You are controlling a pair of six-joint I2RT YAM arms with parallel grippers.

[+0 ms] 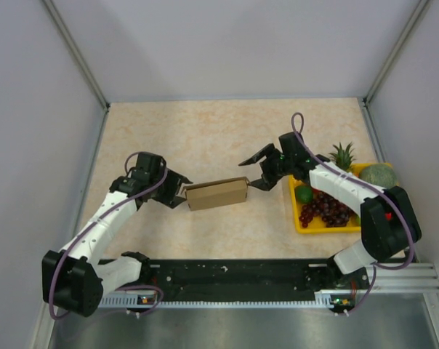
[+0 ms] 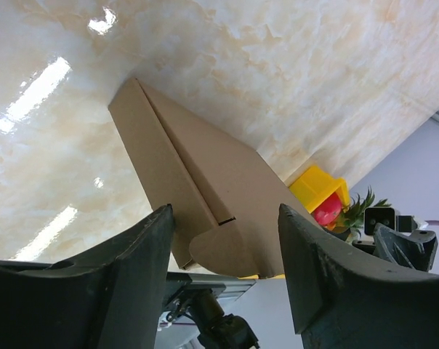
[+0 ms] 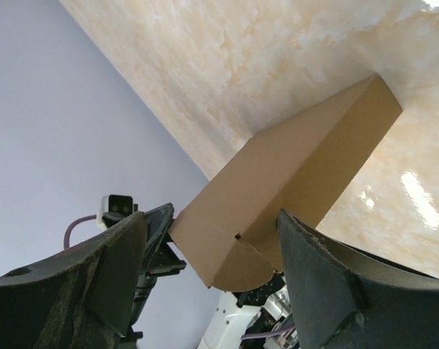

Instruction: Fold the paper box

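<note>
Box (image 1: 216, 193) lies on table (image 1: 205, 131); overhead hides its rounded end tab (image 2: 223, 251), seen between spread left fingers (image 2: 132, 269); right fingers (image 3: 328, 283) likewise spread.

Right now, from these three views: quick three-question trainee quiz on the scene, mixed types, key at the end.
1. True or false: the plain brown kraft cardboard box sits inside the yellow plastic fruit tray.
2. Which arm's gripper is at the box end nearer the tray? A) left B) right
3. Fill in: the dark red bunch in the tray is ___.
Key: 1 false, the box lies on the beige marbled table, apart from the tray. 2 B, the right gripper. 3 grapes.
</note>
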